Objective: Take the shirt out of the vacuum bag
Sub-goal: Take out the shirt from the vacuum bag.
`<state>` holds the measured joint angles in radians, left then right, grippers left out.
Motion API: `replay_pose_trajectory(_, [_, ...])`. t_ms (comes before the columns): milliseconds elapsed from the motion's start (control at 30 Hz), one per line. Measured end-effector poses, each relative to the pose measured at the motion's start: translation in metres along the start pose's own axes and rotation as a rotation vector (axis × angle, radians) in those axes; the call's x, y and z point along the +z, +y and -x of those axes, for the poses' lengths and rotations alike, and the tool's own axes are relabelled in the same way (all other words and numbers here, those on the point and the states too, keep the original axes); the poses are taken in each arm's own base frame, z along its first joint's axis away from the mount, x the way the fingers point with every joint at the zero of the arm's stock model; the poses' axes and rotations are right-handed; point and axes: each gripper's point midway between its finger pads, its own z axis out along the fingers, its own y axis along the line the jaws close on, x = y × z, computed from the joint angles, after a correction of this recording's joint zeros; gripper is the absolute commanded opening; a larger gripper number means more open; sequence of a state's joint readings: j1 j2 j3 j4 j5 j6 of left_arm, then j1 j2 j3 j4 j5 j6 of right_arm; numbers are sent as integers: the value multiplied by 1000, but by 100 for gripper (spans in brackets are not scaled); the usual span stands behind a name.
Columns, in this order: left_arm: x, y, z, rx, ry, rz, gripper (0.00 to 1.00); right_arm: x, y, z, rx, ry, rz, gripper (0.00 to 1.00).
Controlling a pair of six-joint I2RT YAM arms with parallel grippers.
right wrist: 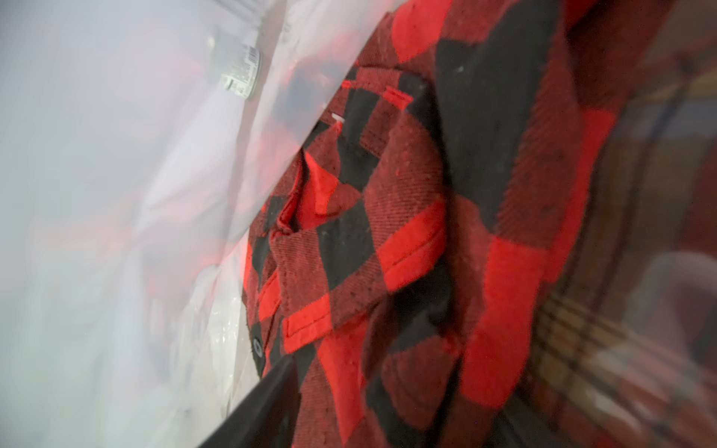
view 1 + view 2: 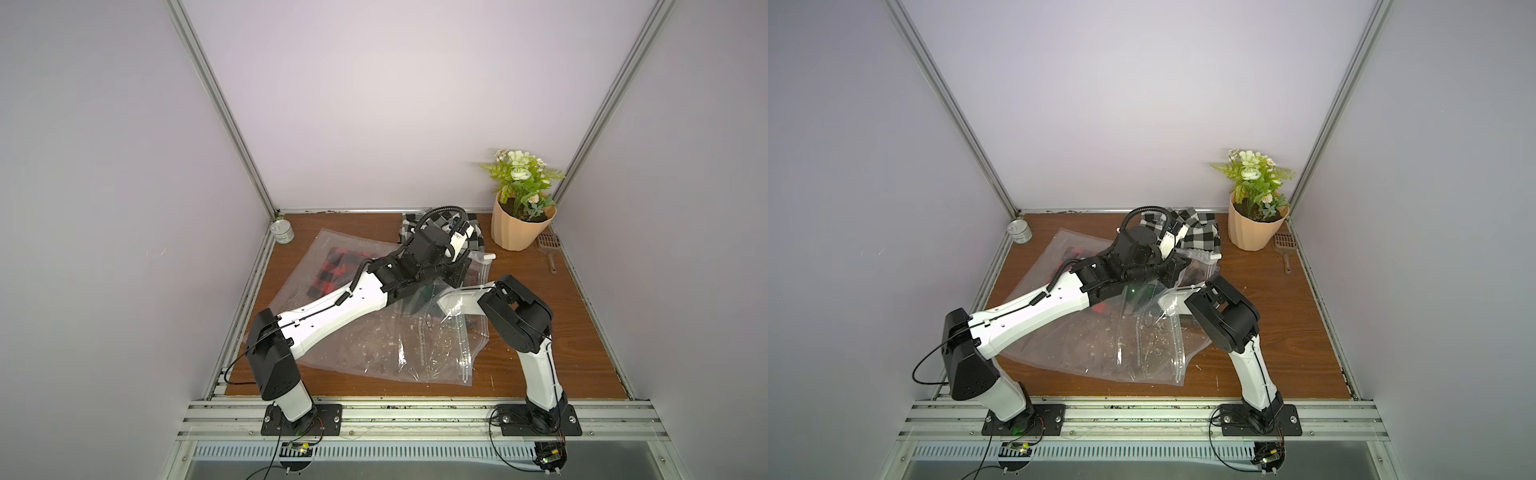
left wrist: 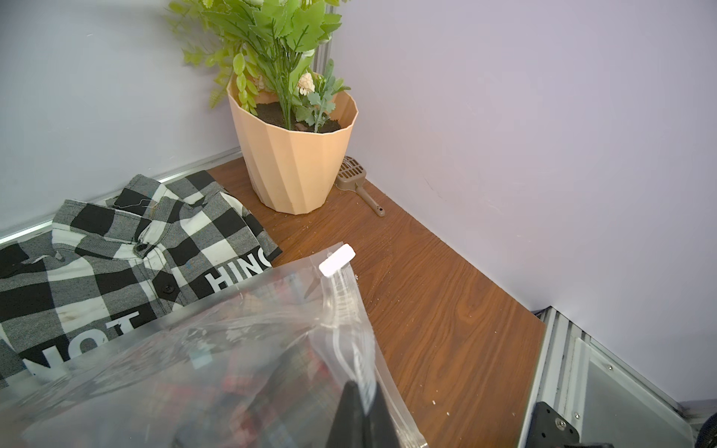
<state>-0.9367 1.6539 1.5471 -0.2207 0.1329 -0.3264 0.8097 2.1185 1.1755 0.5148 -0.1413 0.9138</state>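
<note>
Where the vacuum bag (image 2: pixel 374 345) sprawls across the middle of the table (image 2: pixel 561 332), the right gripper (image 2: pixel 422 301) sits inside it beside the red-and-black shirt (image 1: pixel 388 252); its jaws are parted. Farther back, the left gripper (image 3: pixel 362 411) is clamped on the bag's zip strip (image 3: pixel 349 329), near the white slider (image 3: pixel 336 260). A black-and-white shirt (image 3: pixel 116 263) lies outside at the far edge, beside the plant pot (image 3: pixel 295 163) in the far right corner.

White capitals on the black-and-white checked shirt (image 3: pixel 128 263) read "NOT" and "HIN", then one letter cut off by the vacuum bag (image 3: pixel 240 349). The bag's own print is too small to read.
</note>
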Motion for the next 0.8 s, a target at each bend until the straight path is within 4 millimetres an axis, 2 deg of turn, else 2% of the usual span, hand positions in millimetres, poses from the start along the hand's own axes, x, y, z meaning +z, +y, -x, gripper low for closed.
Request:
replay_pose_trajectory(200, [0, -2, -1, 1, 1, -4, 1, 9, 3, -2, 20, -2, 52, 48])
replay_pose_trajectory(333, [0, -2, -1, 1, 3, -4, 1, 9, 6, 0, 29, -7, 83, 29])
replay_pose_trajectory(567, [2, 0, -6, 2, 10, 2, 1, 1, 0, -3, 44, 1, 112, 0])
replay_pose_trajectory(800, [6, 15, -19, -8, 35, 34, 1, -16, -2, -12, 38, 57, 137, 0])
